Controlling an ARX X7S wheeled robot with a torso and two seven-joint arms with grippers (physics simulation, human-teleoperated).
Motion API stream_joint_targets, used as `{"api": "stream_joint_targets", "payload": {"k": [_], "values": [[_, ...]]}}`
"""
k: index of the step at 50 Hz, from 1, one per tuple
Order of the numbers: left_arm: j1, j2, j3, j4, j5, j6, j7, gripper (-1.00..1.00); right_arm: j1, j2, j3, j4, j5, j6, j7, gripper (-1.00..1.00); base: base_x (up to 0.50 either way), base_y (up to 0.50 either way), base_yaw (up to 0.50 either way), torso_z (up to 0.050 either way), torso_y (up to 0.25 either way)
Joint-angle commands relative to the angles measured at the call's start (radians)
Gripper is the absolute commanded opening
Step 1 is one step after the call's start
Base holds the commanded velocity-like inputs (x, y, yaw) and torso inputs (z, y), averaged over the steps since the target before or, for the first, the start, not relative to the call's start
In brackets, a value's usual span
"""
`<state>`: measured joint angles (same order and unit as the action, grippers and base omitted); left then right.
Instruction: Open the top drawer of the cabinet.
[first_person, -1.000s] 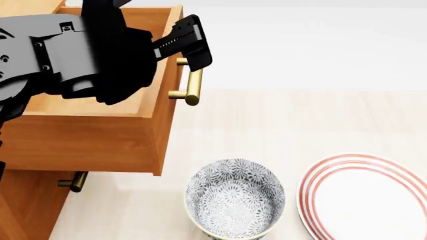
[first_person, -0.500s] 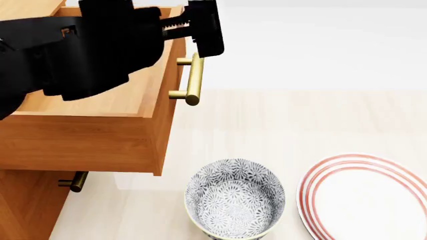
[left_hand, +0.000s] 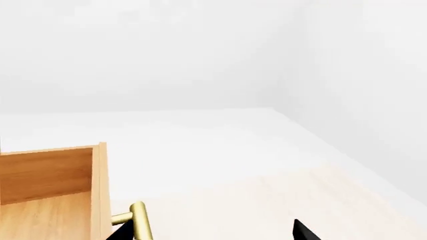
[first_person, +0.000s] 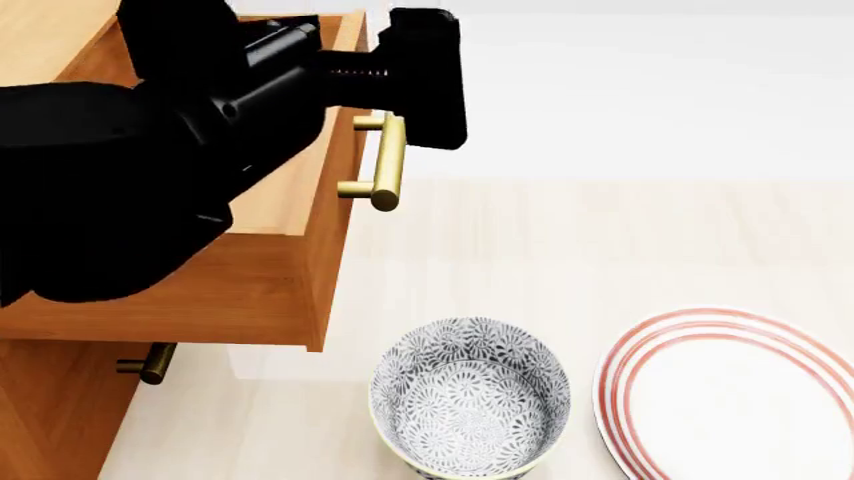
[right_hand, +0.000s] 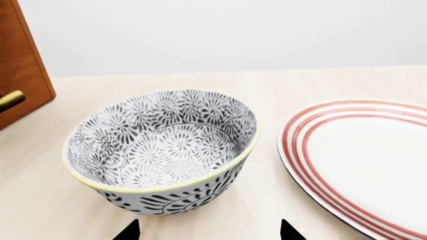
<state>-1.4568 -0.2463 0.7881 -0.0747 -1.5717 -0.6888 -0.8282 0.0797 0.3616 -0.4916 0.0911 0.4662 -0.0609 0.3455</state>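
The top drawer (first_person: 174, 305) of the orange-brown cabinet (first_person: 54, 405) stands pulled far out, its inside partly hidden by my left arm. Its brass bar handle (first_person: 386, 162) is free. My left gripper (first_person: 424, 78) hovers well above the handle's far end, touching nothing. In the left wrist view the drawer (left_hand: 50, 197) and handle (left_hand: 140, 224) show, with the handle just inside one fingertip (left_hand: 122, 233) of the wide-open left gripper (left_hand: 213, 236). My right gripper (right_hand: 208, 232) is open and empty, low in front of the bowl; it is out of the head view.
A patterned bowl (first_person: 470, 397) stands on the pale table (first_person: 561, 240) in front of the drawer, and shows in the right wrist view (right_hand: 163, 150). A red-rimmed white plate (first_person: 734, 395) lies to its right. A lower drawer handle (first_person: 150, 362) shows under the open drawer.
My left gripper has risen off the brass handle and shifted slightly right, and the arm now covers more of the drawer. The drawer, bowl and plate have not moved.
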Motion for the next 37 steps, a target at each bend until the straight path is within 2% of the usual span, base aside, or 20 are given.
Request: {"api": "stream_joint_targets", "payload": {"k": [1,14,17,26,33,37], "values": [[0.073,-0.068,-0.016,0.346,0.046,0.013,-0.043,1.00,0.001,-0.020,0.019,0.006,-0.024,0.000,-0.021,1.00,0.00,0.00,0.00,0.000,0.000],[0.057,-0.153,0.047,0.688,0.259,-0.028,-0.146,1.00,0.007,-0.022,0.020,0.015,-0.024,-0.003,-0.017,1.00,0.00,0.00,0.00,0.000,0.000],[0.101,-0.173,0.063,0.751,0.318,-0.012,-0.170,1.00,0.009,-0.022,0.022,0.016,-0.022,-0.003,-0.015,1.00,0.00,0.00,0.00,0.000,0.000],[0.269,-0.249,0.176,0.859,0.574,0.047,-0.127,1.00,0.011,-0.025,0.023,0.025,-0.020,-0.006,-0.012,1.00,0.00,0.00,0.00,0.000,0.000],[0.319,-0.262,0.235,0.909,0.680,0.064,-0.127,1.00,0.009,-0.019,0.022,0.007,-0.019,0.002,-0.005,1.00,0.00,0.00,0.00,0.000,0.000],[0.344,-0.285,0.289,0.933,0.788,0.070,-0.126,1.00,0.009,-0.019,0.020,0.007,-0.017,0.005,-0.005,1.00,0.00,0.00,0.00,0.000,0.000]]}}
